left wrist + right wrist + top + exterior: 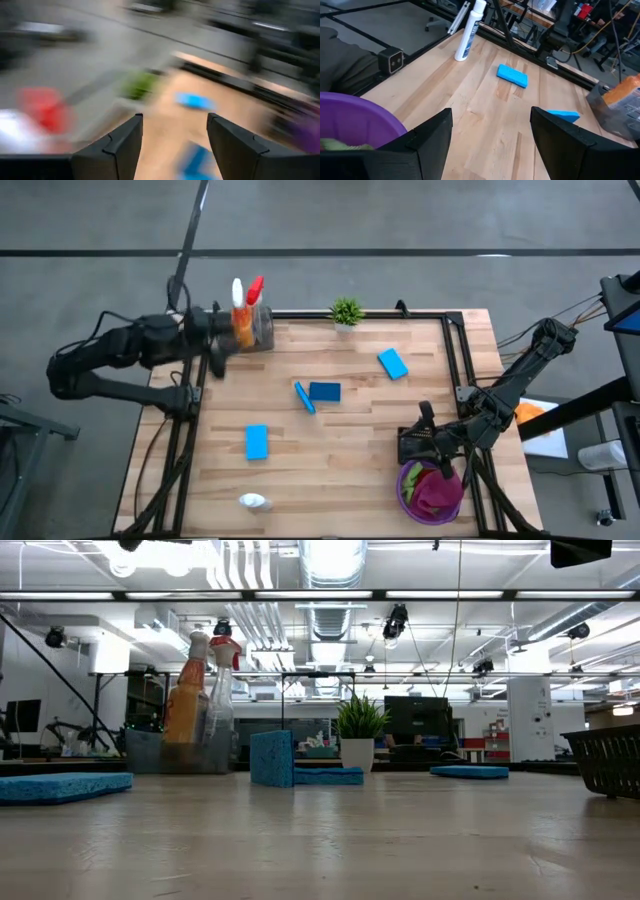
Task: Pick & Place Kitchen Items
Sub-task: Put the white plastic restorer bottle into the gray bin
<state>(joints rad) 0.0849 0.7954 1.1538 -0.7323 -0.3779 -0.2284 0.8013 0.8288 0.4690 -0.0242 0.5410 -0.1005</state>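
Your left gripper [218,366] sits open and empty at upper left by the bottle bin [262,328]; right gripper [408,446], also spread, hovers over the purple bowl [412,505] lower right. Blue sponges [256,442] mid-frame look light and squishy, so pinch one across its short sides

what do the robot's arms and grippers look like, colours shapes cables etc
Both arms are dark, near-black, jointed links. The left gripper and the right gripper each end in two broad, angular black fingers with flat inner faces. Thin dark cables loop along the left arm and trail behind the right arm.
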